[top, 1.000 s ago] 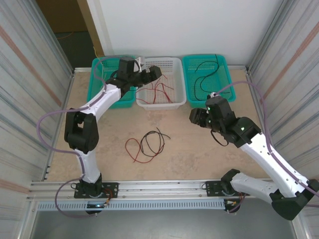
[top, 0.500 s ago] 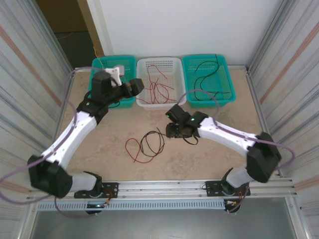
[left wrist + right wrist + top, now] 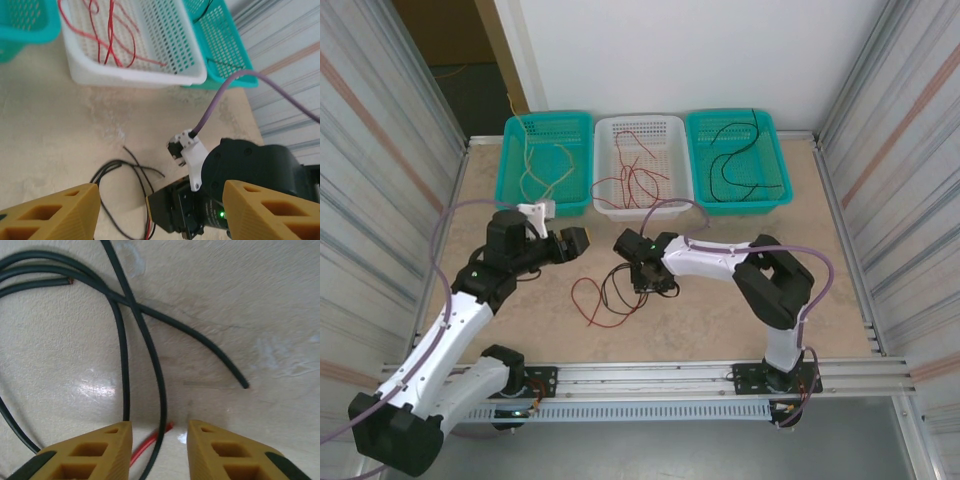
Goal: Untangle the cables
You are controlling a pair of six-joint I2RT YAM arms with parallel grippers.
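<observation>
Closest to me, a loose tangle of thin red and black cables lies on the beige speckled table, roughly midway across. The right gripper is pressed down at the tangle's right edge. Its yellow fingers are narrowly parted, with a black strand and a red cable tip in the gap, not pinched. Just left of that, the left gripper hovers above the table with its fingers spread wide, holding nothing. Along the far edge stand three perforated plastic baskets side by side: a teal one with pale yellow cables, a white one with red cables, and another teal one with black cables.
</observation>
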